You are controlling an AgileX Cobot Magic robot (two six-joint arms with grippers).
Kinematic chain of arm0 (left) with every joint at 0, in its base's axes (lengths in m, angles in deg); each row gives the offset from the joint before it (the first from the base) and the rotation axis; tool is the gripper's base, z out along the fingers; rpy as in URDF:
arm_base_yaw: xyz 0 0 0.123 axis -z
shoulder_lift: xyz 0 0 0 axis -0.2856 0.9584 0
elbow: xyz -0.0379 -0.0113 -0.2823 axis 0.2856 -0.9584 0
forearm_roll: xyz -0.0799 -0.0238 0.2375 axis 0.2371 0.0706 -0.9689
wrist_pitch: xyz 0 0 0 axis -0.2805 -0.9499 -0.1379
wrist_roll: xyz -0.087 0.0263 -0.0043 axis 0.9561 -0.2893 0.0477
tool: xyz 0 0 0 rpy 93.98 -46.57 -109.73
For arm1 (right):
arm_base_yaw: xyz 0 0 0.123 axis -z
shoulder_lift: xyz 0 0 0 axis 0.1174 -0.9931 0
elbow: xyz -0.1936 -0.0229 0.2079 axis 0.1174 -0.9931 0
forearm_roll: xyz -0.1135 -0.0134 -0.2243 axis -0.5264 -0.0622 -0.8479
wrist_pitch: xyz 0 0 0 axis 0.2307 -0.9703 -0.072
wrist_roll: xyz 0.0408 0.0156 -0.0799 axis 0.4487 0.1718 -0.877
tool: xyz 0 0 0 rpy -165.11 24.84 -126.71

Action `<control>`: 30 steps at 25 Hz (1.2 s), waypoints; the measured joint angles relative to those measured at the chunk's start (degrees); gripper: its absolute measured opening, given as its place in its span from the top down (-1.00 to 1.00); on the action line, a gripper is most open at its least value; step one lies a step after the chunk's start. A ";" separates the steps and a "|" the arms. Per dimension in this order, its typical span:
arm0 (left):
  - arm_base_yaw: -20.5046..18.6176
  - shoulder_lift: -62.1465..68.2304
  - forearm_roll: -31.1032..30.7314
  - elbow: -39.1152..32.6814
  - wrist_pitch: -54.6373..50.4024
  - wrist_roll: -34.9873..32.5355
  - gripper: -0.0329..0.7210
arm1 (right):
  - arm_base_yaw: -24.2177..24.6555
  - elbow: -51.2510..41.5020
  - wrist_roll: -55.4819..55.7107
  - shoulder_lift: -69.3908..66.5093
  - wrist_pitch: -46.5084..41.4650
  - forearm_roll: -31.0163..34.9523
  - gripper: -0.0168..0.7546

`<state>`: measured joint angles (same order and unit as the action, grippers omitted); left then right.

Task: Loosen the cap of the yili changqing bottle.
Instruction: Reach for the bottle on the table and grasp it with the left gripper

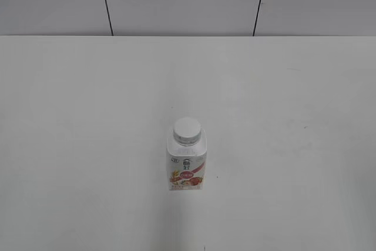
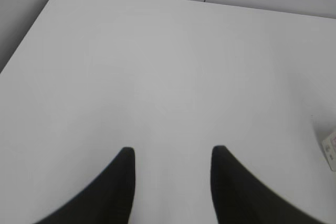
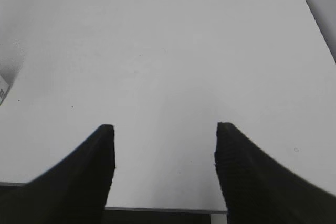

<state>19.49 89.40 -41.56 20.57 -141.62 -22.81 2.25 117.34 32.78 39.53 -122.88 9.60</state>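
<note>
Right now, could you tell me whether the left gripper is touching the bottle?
Apart. In the left wrist view the left gripper has open jaws over bare table; the bottle sits at the right edge.

The yili changqing bottle (image 1: 186, 166) is white, with a pink-red fruit label bearing a dark logo, and its cap (image 1: 187, 129) is white with a ribbed rim. The table (image 1: 76, 145) is plain white; the wall (image 1: 176, 1) is pale grey with thin dark seams.
</note>
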 joint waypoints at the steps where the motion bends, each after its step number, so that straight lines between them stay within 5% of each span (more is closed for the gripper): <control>1: 0.00 0.00 0.35 0.00 0.00 0.00 0.10 | 0.00 0.00 0.00 0.00 0.00 0.00 -0.29; 6: 0.00 0.07 -2.75 0.67 3.36 -0.93 0.10 | 0.00 0.00 0.00 0.00 0.00 0.00 -0.29; 12: 0.00 7.02 -3.39 1.81 15.56 -11.16 0.10 | 0.00 0.00 0.00 0.00 0.00 0.00 -0.29; 30: 1.34 50.08 2.16 1.81 62.54 -14.56 0.10 | 0.00 0.00 0.00 0.00 0.00 0.00 -0.29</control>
<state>20.84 139.48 -39.40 22.38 -79.09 -37.37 2.25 117.34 32.78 39.53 -122.88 9.60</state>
